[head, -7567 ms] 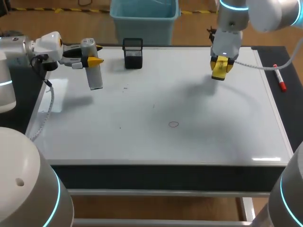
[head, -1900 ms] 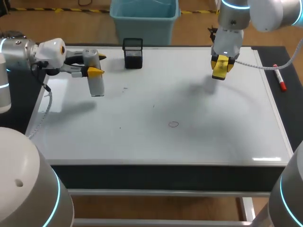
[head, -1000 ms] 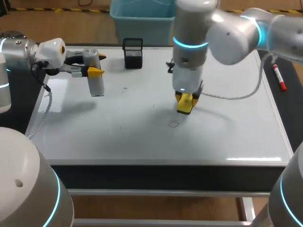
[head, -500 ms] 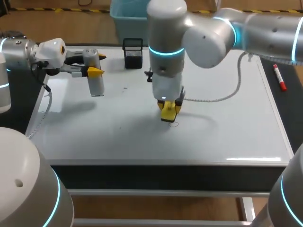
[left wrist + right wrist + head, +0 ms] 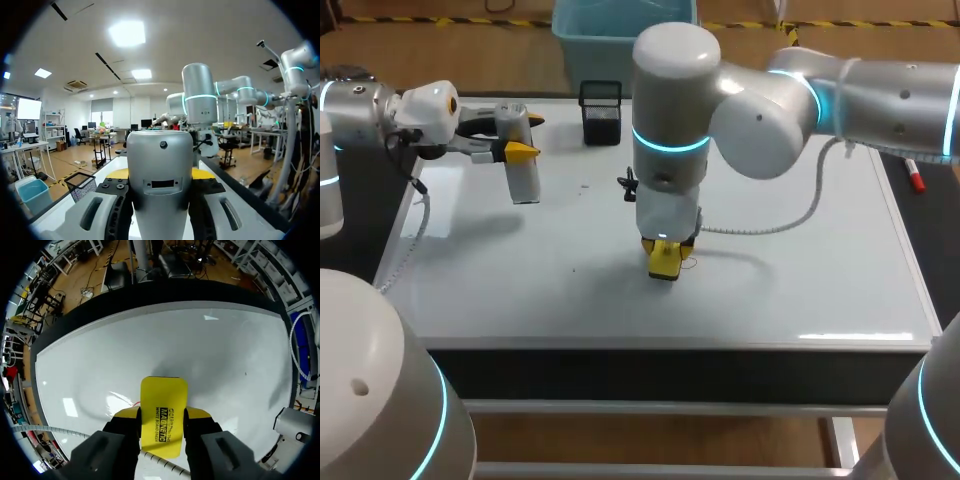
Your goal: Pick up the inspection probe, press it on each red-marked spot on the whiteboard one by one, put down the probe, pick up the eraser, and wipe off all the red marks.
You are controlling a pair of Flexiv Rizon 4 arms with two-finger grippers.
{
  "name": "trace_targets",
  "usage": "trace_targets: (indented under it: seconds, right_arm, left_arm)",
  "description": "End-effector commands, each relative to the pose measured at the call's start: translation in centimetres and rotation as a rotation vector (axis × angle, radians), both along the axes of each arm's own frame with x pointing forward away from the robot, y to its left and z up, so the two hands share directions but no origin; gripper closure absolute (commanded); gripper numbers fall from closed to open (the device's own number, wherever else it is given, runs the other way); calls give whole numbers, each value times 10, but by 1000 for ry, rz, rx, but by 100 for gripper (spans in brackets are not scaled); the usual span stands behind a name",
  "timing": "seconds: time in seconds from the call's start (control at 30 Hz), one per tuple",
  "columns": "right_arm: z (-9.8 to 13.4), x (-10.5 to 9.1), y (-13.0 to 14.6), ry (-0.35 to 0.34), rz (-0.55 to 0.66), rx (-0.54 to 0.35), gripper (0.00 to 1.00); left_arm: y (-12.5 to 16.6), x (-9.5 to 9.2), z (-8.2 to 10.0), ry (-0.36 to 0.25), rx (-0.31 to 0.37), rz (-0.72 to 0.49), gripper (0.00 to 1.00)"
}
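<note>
Right fingers (image 5: 125, 416) pinch eraser (image 5: 163, 415) at red mark (image 5: 689, 263), whiteboard (image 5: 770, 290) centre; left fingers (image 5: 523, 152) pinch probe (image 5: 523, 172) above far-left table corner.

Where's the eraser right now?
Head view: the yellow eraser is clamped in the right gripper, down at the whiteboard's middle, beside the red mark.

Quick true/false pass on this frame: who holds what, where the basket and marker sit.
1. Right jaws are shut on the eraser. True.
2. Left jaws are empty. False: they grip the probe.
3. The basket stands on the whiteboard, near its far edge. True.
4. The marker lies on the whiteboard. False: it lies off it, to the right.
</note>
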State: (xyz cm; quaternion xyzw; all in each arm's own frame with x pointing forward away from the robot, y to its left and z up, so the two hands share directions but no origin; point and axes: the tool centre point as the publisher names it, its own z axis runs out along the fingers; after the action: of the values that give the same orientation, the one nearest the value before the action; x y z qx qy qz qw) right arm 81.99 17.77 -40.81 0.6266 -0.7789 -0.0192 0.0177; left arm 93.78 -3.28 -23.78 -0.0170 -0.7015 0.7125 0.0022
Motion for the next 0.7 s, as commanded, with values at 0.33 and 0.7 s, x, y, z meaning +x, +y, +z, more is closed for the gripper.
trace_targets:
  seconds: [0.33,0.7]
  right_arm:
    - [-13,-6,-4,23,26,1,100]
    - [-17,-9,-22,32,-21,-15,100]
  left_arm:
    - [0,0,1,0,-1,-2,100]
    - [0,0,1,0,-1,-2,100]
